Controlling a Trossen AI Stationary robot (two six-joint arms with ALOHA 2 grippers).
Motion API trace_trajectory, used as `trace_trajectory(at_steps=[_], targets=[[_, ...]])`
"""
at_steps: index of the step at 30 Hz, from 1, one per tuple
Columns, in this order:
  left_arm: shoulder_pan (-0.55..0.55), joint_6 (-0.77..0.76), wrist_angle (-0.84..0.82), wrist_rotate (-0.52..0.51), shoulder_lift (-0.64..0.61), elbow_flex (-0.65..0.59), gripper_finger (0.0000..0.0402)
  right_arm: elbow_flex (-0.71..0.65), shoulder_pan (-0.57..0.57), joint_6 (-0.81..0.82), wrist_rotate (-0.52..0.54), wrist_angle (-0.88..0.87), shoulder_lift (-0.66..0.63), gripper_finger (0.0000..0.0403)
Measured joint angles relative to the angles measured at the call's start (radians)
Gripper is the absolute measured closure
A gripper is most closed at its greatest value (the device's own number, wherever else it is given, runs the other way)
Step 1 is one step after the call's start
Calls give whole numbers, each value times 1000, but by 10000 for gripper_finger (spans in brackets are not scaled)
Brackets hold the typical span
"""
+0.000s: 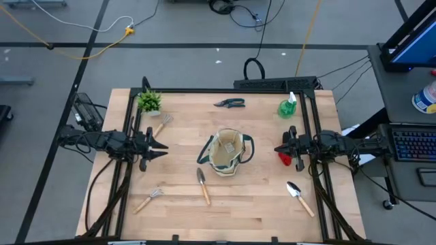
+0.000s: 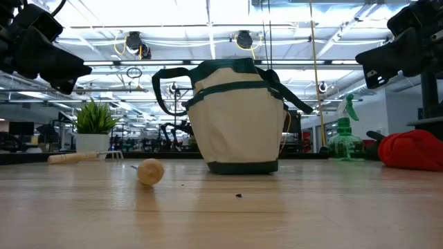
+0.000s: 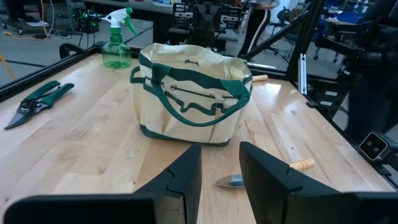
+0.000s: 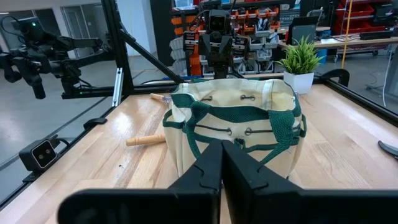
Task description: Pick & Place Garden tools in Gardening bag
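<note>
The beige gardening bag (image 1: 227,153) with green trim stands upright on its base mid-table, mouth open. Around it garden tools lie flat: two trowels (image 1: 203,185) (image 1: 300,197), two hand rakes (image 1: 161,124) (image 1: 148,199) and pruning shears (image 1: 229,103). A green spray bottle (image 1: 288,105) stands at the far right, and a red item (image 1: 285,158) lies below my right gripper. My left gripper (image 3: 219,149) hovers left of the bag, slightly open and empty. My right gripper (image 4: 222,146) hovers right of the bag, shut and empty.
A small potted plant (image 1: 149,102) stands at the far left corner. Black frame rails (image 1: 310,136) run along the table's left, right and far sides. Bare wood lies along the near edge between the tools. A keyboard (image 1: 415,144) sits off the table at right.
</note>
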Motion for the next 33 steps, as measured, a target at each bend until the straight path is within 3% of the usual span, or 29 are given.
trace_trajectory(at_steps=[33], targets=[[0,0,0,0,0,0,289,0,0,-4,0,0,0,403]])
